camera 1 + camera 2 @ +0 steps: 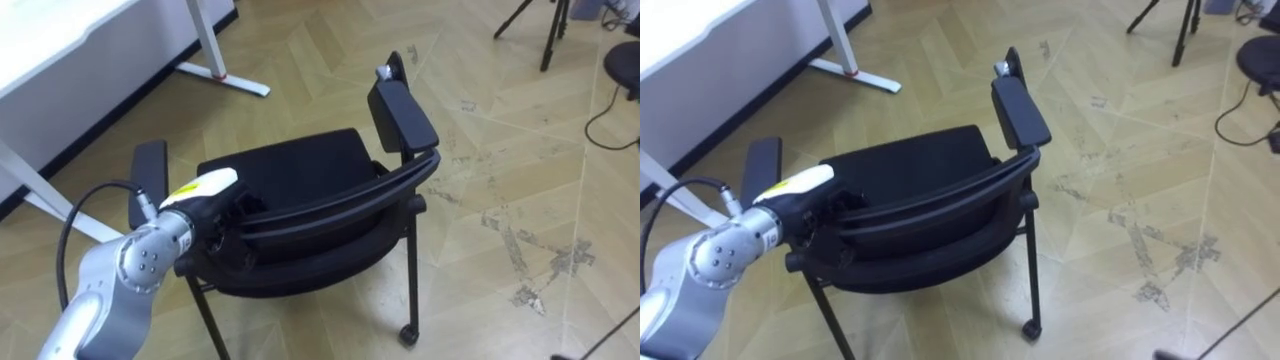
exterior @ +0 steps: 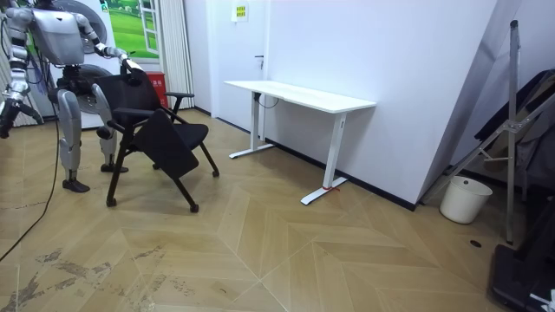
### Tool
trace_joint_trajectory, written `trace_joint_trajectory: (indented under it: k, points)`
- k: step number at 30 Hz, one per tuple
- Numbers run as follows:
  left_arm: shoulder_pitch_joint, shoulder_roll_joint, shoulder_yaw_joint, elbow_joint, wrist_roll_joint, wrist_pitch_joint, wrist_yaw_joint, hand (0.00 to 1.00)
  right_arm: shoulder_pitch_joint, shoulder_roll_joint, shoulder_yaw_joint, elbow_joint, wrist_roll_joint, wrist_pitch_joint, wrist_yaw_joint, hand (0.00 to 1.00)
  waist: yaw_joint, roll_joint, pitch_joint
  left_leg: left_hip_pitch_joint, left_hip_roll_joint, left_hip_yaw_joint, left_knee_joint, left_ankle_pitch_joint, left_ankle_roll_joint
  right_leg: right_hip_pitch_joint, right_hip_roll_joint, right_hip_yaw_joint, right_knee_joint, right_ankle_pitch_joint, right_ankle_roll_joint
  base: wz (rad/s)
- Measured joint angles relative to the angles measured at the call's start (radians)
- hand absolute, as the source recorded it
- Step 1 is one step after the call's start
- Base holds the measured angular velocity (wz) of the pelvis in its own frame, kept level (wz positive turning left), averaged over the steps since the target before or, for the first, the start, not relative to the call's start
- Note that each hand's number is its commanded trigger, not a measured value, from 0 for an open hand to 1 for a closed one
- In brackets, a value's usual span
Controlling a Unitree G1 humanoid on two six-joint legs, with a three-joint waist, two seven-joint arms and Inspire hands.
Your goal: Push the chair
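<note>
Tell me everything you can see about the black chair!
The chair is black all over. It has a padded seat, a curved backrest, two padded armrests and thin legs that look like metal, one ending in a small wheel. It stands upright on the wooden floor, a little way from the white desk. The left robot hand touches the backrest's left end.

We can read no text, number or label here. A small yellow sign (image 2: pixel 239 11) sits near the top edge of the white wall (image 2: pixel 416 69), and its print is too small for us to make out.
</note>
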Motion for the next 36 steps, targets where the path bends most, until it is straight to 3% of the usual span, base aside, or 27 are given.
trace_joint_trajectory:
  k: [4,9,12,15,20,23,28,36]
  points:
    - [-0.004,0.001,0.0,-0.001,0.022,-0.014,0.0,1.0,-0.014,-0.019,0.0,-0.221,-0.139,0.0,-0.006,0.0,0.014,-0.022,-0.0079,-0.001,0.0,0.006,0.003,0.0,0.0,-0.005,-0.001,0.007,0.0,-0.001,0.001,-0.04]
    - [-0.009,0.017,0.003,-0.002,0.027,-0.032,-0.002,1.0,-0.023,-0.031,0.026,-0.438,-0.31,-0.006,-0.016,0.0,0.021,-0.029,-0.009,-0.001,0.001,0.015,0.003,0.0,0.0,-0.012,-0.001,0.017,0.005,-0.001,0.001,-0.05]
    - [-0.012,0.021,0.003,0.0,0.027,-0.043,-0.001,1.0,-0.032,-0.032,0.059,-0.506,-0.383,-0.005,-0.013,0.0,0.038,-0.027,-0.0063,0.003,0.003,0.022,0.0,0.0,0.0,-0.015,0.0,0.025,0.006,0.0,0.001,-0.08]
    - [-0.013,0.021,0.007,0.007,0.02,-0.064,0.002,1.0,-0.032,-0.032,0.102,-0.604,-0.475,0.0,0.021,0.0,0.052,-0.017,0.0039,0.009,0.004,0.03,-0.001,0.0,0.0,-0.017,0.0,0.032,0.015,0.0,0.0,-0.08]
    - [-0.017,0.02,0.008,0.007,0.012,-0.088,0.0,1.0,-0.045,-0.035,0.138,-0.707,-0.584,0.001,0.119,0.0,0.069,-0.018,0.0066,0.012,0.004,0.033,-0.016,0.0,0.0,-0.019,0.0,0.032,0.012,0.0,0.001,-0.01]
    - [-0.018,0.021,0.008,0.007,0.011,-0.106,-0.003,1.0,-0.054,-0.071,0.213,-0.768,-0.611,0.007,0.199,0.0,0.083,-0.02,0.0079,0.019,0.004,0.033,-0.025,0.0,0.0,-0.013,0.001,0.031,0.004,0.0,0.0,0.0]
    - [-0.026,0.022,0.008,0.008,0.012,-0.149,-0.008,1.0,-0.078,-0.092,0.28,-0.798,-0.662,0.003,0.339,0.0,0.102,-0.028,0.0129,0.021,0.004,0.031,-0.029,0.0,-0.001,-0.01,0.002,0.027,0.002,0.0,0.0,0.0]
    - [-0.054,0.021,0.008,0.042,0.01,-0.194,-0.018,1.0,-0.079,-0.131,0.351,-0.802,-0.798,-0.007,0.544,0.0,0.123,-0.027,0.0142,0.016,0.003,0.021,-0.029,0.0,-0.001,-0.01,0.002,0.011,0.002,0.0,0.0,0.03]
